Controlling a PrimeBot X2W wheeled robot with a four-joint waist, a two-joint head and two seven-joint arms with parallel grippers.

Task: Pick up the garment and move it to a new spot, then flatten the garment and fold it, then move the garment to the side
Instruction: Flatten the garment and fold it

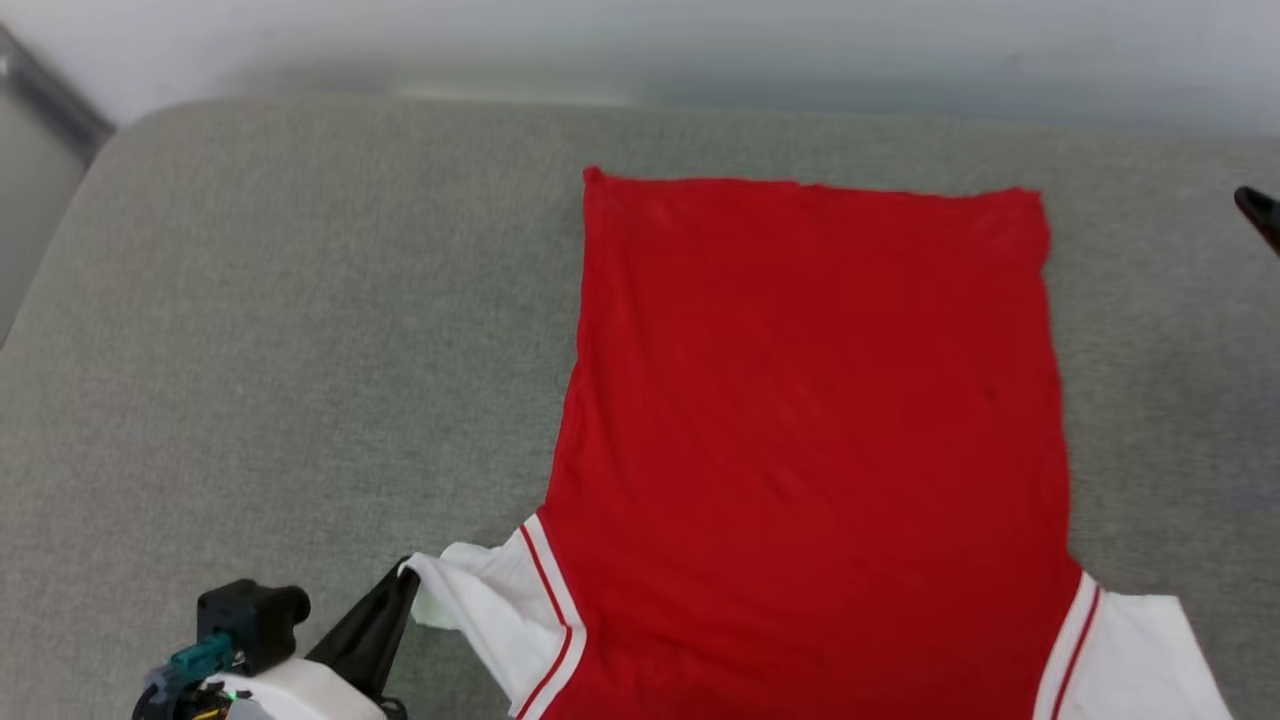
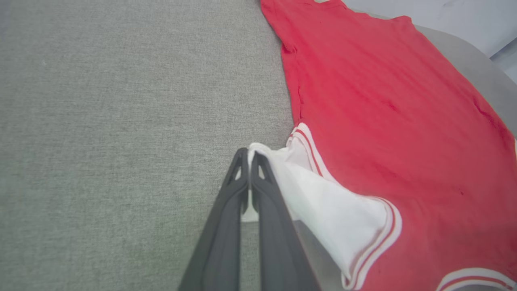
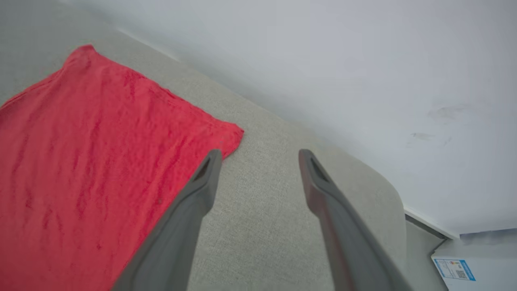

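Here, one garment [image 1: 810, 400]; left hand [image 2: 250, 155] pinching one sleeve [image 2: 327, 206].

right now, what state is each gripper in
Left gripper: jaws shut on the white sleeve of the garment.
Right gripper: jaws open, holding nothing.

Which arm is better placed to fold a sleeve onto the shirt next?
Left: the left gripper is shut on the white sleeve; the right gripper hangs open by the far hem, holding nothing.
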